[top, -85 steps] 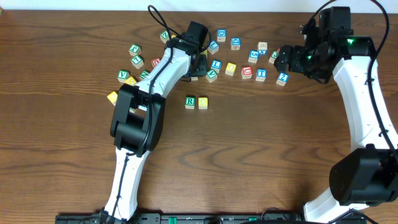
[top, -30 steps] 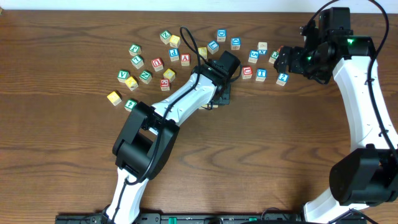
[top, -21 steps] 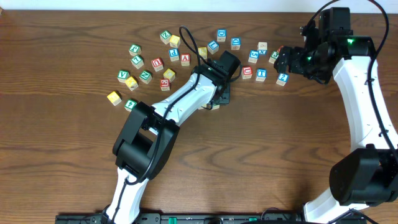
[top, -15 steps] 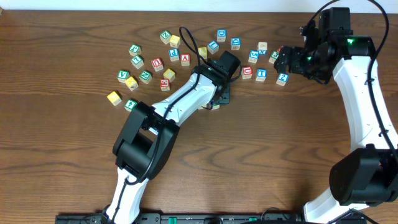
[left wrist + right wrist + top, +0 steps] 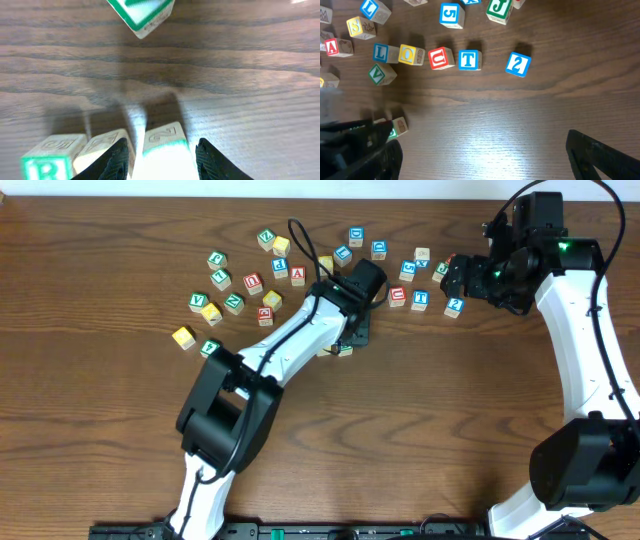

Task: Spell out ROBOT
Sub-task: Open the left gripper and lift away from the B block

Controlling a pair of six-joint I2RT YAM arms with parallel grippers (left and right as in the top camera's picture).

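Note:
In the left wrist view three cubes stand in a row on the table: the green R cube, a plain yellow cube, and a green-edged cube whose top is lost in glare. My left gripper is open astride that third cube, a slim gap at each finger. From overhead the left gripper hides most of the row; only parts of two cubes peek out. The blue T cube lies in the back row, also seen overhead. My right gripper hangs wide open over bare wood, at the far right.
Loose cubes lie scattered along the back: red A, green V, yellow ones, a blue 2, red U, yellow O. A green-printed cube sits just beyond the row.
The left arm carried a cube from the pile to the row beside R and the yellow cube. Its jaws have since spread off that cube. The right arm has not moved.

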